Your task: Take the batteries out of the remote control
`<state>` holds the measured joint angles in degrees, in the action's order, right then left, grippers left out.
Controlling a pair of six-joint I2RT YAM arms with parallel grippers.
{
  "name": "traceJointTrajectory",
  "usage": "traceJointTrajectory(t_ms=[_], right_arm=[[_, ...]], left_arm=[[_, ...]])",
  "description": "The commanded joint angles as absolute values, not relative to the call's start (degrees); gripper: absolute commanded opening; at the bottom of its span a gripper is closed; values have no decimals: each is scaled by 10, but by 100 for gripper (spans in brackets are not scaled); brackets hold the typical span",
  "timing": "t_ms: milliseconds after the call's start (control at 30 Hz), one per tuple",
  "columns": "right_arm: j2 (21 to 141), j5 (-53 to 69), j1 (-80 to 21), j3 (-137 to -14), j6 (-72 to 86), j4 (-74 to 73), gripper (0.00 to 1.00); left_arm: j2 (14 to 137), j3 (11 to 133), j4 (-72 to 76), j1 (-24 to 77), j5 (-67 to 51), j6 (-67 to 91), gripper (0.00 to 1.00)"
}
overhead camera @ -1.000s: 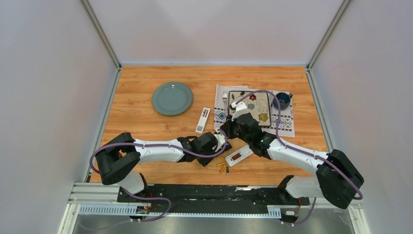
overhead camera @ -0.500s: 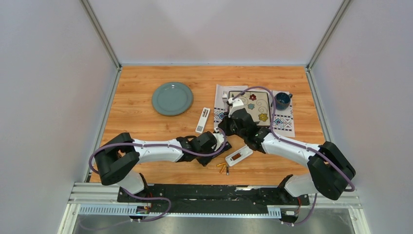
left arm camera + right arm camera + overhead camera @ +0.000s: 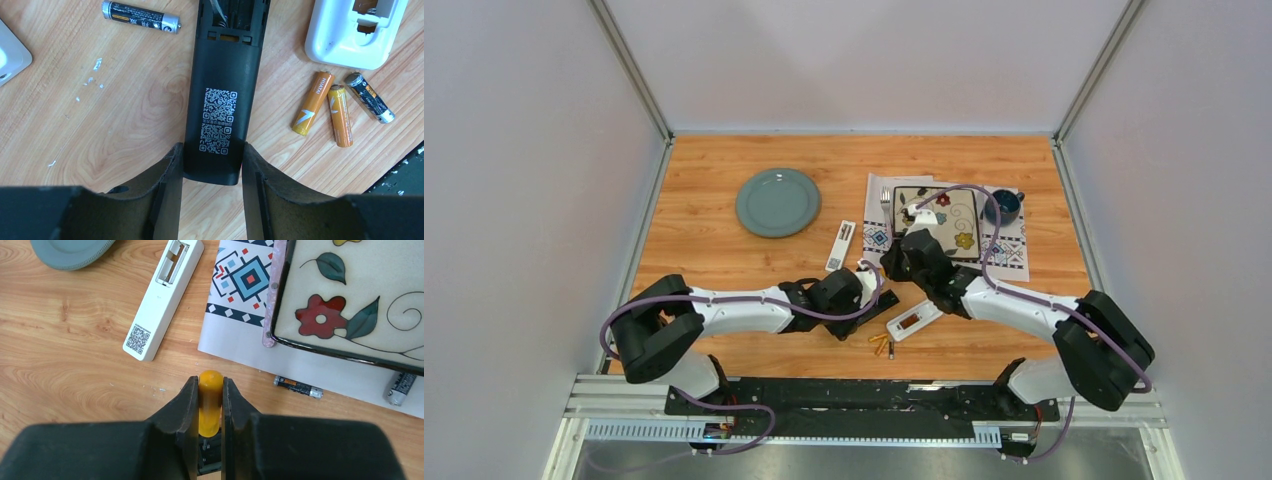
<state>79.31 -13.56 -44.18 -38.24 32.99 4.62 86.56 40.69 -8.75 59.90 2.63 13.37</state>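
The wood-grain tabletop (image 3: 100, 125) is showing a smooth, low sheen, the black remote (image 3: 220, 75) looking matt plastic and the white remote (image 3: 350, 42) glossier. The orange batteries (image 3: 312, 102) are gleaming in slick wrappers with bare metal ends. The left claw (image 3: 211, 150) and right claw (image 3: 210, 385) are reading as dull black plastic, the latter pinching a shiny yellow screwdriver handle (image 3: 210, 410).

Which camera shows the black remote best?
Left wrist: the black remote is in the upper middle of the frame, QR label clear, held by the left gripper. Top external shows only a dark sliver; right wrist doesn't clearly show it.
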Motion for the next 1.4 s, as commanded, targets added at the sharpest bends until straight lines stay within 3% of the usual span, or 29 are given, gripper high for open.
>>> traceJointTrajectory(t_ms=[0, 333, 667, 1367], right_arm=[[773, -143, -455, -346, 301, -145, 0], [672, -80, -378, -378, 274, -143, 0], [525, 89, -245, -346, 286, -134, 0], [444, 131, -198, -346, 311, -122, 0]], left_arm=[[912, 387, -146, 594, 3, 167, 0], [892, 395, -159, 594, 15, 158, 0], [891, 425, -170, 593, 13, 147, 0], [891, 453, -192, 594, 13, 136, 0]])
